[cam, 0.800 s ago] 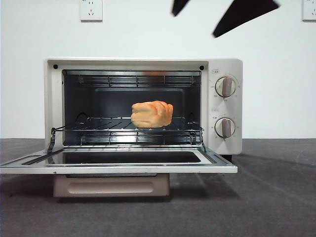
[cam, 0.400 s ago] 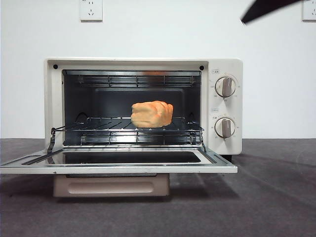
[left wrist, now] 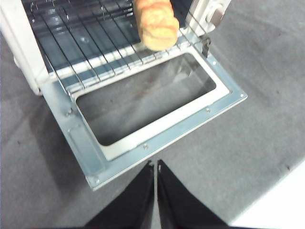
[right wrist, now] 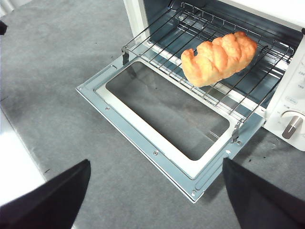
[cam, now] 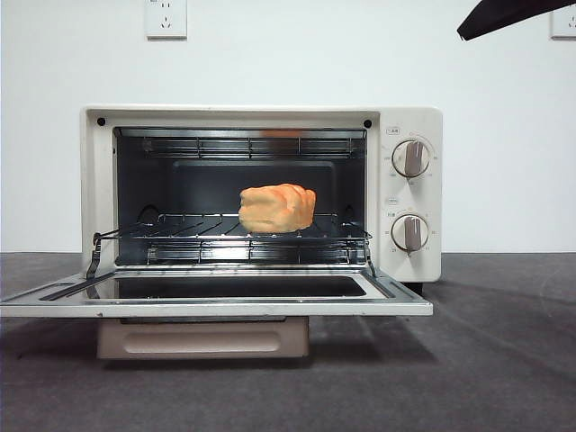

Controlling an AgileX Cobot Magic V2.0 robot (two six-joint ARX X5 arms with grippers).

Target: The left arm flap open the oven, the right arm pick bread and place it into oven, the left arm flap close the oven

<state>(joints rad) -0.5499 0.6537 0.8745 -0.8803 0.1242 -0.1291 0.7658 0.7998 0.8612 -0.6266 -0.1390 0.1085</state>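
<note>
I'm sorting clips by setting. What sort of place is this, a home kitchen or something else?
Probably a lab or test bench, not a kitchen: the oven with bread inside sits alone on a grey mat before a bare white wall with sockets.

No brand name or word can be read anywhere in the pictures. On the control panel of the oven [cam: 409, 193], small labels are printed above each of the two knobs [cam: 411, 158], and fine scale marks are placed around them, but in the front view they are too small to be made out. In the right wrist view, some small printed characters are seen beside a knob [right wrist: 291, 127] at the edge of the picture; they stay blurred and unreadable.
</note>
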